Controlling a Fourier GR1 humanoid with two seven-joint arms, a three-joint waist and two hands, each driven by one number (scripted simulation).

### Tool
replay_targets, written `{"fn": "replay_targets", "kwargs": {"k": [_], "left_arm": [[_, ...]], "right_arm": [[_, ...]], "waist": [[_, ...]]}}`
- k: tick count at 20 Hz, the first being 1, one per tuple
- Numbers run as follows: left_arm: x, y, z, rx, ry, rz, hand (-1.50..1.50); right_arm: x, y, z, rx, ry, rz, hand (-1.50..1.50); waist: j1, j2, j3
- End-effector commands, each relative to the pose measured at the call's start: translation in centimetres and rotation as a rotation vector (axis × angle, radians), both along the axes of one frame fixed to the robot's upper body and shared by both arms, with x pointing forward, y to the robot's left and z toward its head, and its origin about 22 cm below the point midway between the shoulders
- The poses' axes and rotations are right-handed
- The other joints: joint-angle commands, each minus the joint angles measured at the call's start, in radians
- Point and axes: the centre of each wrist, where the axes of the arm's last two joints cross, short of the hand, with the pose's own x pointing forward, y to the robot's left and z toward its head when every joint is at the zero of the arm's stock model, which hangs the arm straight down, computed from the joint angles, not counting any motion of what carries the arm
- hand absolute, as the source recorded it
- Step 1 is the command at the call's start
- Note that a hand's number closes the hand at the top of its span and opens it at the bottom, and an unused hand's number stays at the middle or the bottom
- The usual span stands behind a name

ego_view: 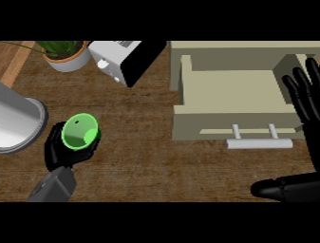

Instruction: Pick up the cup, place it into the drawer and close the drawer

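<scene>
The small bright-green plastic cup [80, 130] sits in the robot's black left hand [68, 151], whose fingers curl round its lower wall, mouth up, over the wooden counter well left of the open beige drawer [232, 90]. The black right hand [316, 118] rests open, fingers straight, beside the drawer's right side. No writing is readable.

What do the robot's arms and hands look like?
Both hands are black and shiny, with long, slim fingers and a thumb, like a glove. The left hand joins a boxy grey forearm. The right hand looks big here; its forearm barely shows. No cables, sleeves or markings are visible.
</scene>
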Motion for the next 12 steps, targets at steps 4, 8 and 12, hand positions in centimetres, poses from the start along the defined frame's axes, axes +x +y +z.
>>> {"fn": "replay_targets", "kwargs": {"k": [4, 8, 12], "left_arm": [[-0.1, -1.4, 0.0, 0.039, -0.079, -0.205, 1.50], [-0.5, -0.7, 0.4, 0.089, -0.128, -0.229, 1.50], [1.0, 0.1, 2.1, 0.073, -0.207, -0.246, 1.50]], "right_arm": [[-1.2, -0.7, 0.3, -0.023, 0.010, 0.001, -1.50], [-1.1, -0.9, -0.6, -0.006, 0.007, -0.006, -1.50], [-1.3, -0.4, 0.5, -0.009, -0.002, -0.007, -1.50]], "waist": [[0.004, -0.005, 0.001], [0.009, -0.004, 0.001], [0.005, -0.004, 0.001]]}}
